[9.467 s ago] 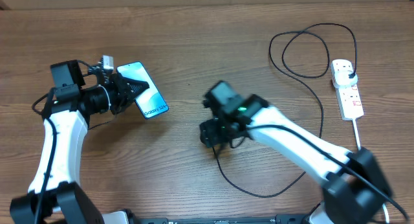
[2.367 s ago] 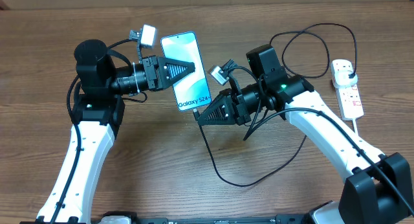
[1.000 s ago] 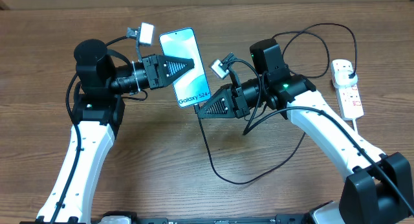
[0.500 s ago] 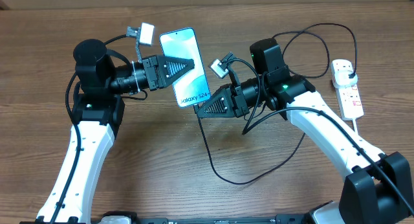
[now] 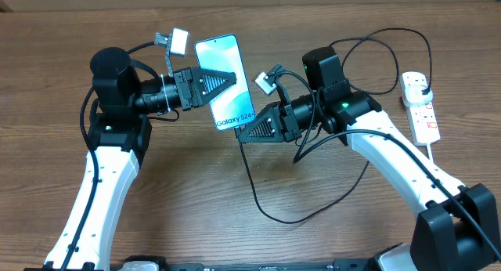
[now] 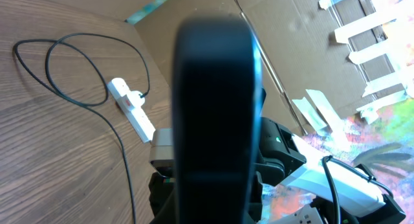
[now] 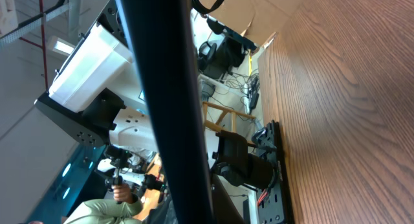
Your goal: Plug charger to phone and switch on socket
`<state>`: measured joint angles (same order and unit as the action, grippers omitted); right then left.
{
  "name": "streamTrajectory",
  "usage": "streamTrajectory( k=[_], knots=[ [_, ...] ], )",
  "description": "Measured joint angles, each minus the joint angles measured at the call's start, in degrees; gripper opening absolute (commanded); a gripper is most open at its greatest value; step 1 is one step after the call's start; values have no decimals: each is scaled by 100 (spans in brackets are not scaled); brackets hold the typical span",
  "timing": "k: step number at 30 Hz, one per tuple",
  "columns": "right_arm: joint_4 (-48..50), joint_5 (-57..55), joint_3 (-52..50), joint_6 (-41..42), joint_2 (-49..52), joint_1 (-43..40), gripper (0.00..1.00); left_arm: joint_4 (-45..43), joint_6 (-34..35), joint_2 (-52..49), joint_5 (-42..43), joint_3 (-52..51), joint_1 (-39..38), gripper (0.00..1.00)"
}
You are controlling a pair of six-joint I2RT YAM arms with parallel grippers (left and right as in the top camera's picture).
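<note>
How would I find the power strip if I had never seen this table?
Start at the wooden table and go to its far right side. The power strip lies there, white with red-marked switches. Unlike the thin black cable looping beside it, it trails a thick white cord.

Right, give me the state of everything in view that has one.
phone, screen lit, held aloft.
charger, tip end gripped at the phone's bottom edge, seating not visible; plug in the power strip.
power strip, switch position too small to tell.
left end effector, shut on the phone.
right end effector, shut on the charger.
</note>
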<state>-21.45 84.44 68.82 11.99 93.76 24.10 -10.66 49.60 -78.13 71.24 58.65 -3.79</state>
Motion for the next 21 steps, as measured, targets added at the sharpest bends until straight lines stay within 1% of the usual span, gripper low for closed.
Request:
streamTrajectory(
  k=[8,21],
  knots=[
    [90,-37,-81,114,0,7,4,577,-249,0,-55,85,-26,4],
    [302,-107,-101,343,0,7,4,595,-354,0,-87,98,-26,4]
  ],
)
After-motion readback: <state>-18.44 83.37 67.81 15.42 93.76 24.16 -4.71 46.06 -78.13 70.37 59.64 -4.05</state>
